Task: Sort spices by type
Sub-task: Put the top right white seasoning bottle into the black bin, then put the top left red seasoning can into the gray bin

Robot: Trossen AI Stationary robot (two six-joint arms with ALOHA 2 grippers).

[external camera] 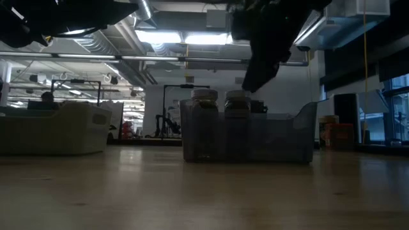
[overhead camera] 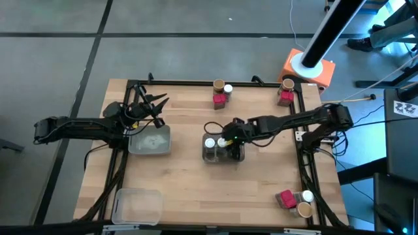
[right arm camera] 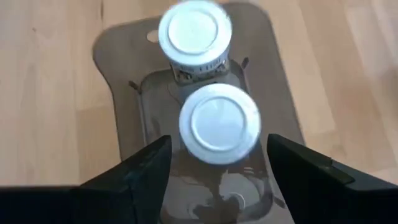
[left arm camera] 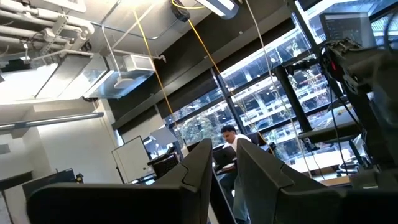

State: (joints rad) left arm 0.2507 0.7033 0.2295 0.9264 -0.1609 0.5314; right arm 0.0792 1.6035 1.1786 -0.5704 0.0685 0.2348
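1. Two white-lid jars (right arm camera: 219, 124) stand upright side by side in the middle tray (overhead camera: 214, 155), lids up.
2. The right gripper (overhead camera: 226, 139) hangs just above that tray. Its fingers (right arm camera: 134, 174) are spread wide on either side of the nearer jar, not touching it.
3. Bare wood lies all around the middle tray, with most open room toward the near edge of the table (overhead camera: 196, 196).
4. A tan-lid jar (overhead camera: 219, 85), a white-lid jar (overhead camera: 228, 89) and a red packet (overhead camera: 220, 99) sit together at the far edge.
5. Another jar (overhead camera: 287, 83) and red packet (overhead camera: 285, 98) sit at the far right corner.
6. A red packet (overhead camera: 285, 198), white-lid jar (overhead camera: 307, 195) and tan-lid jar (overhead camera: 304, 209) cluster at the near right corner.
7. The left gripper (overhead camera: 157, 104) is raised over the far left, fingers slightly apart, beside a second tray (overhead camera: 150, 141). A third tray (overhead camera: 136, 205) lies at the near left corner.
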